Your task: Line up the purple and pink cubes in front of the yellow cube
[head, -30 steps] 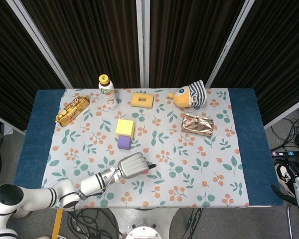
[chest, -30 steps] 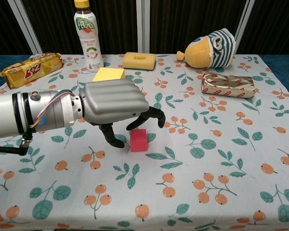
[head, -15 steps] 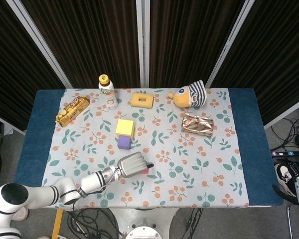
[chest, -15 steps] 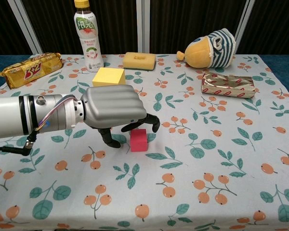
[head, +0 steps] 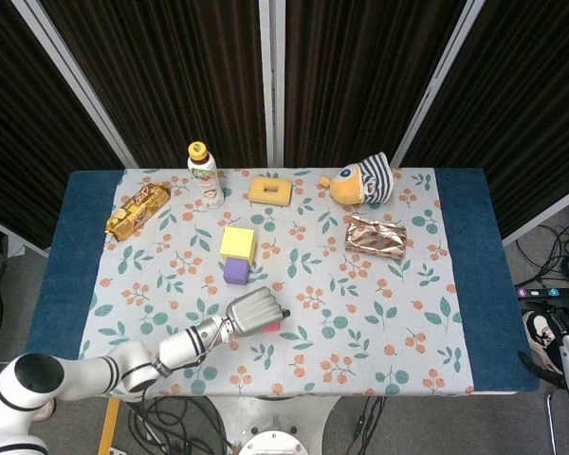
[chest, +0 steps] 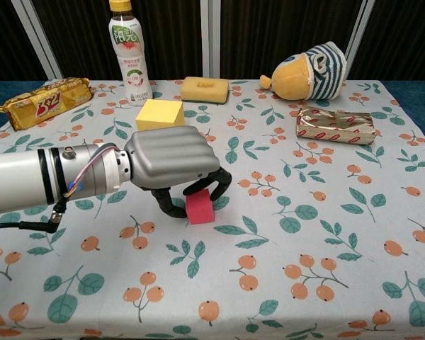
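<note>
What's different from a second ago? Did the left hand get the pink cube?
The left hand sank lower and curled its fingers around the pink cube; it now grips it, tilted, still at the cloth. The purple cube, yellow cube and everything else stayed put.

Left hand (chest: 171,164) with fingers curled around the tilted pink cube (chest: 200,207), yellow cube (chest: 159,113) behind.

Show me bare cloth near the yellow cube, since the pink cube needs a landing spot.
Free: the patch just in front of the purple cube, between it and the left hand gripping the pink cube. Also open: right of the yellow cube, toward the foil packet. Crowded: the far edge, with bottle, sponge and plush toy.
</note>
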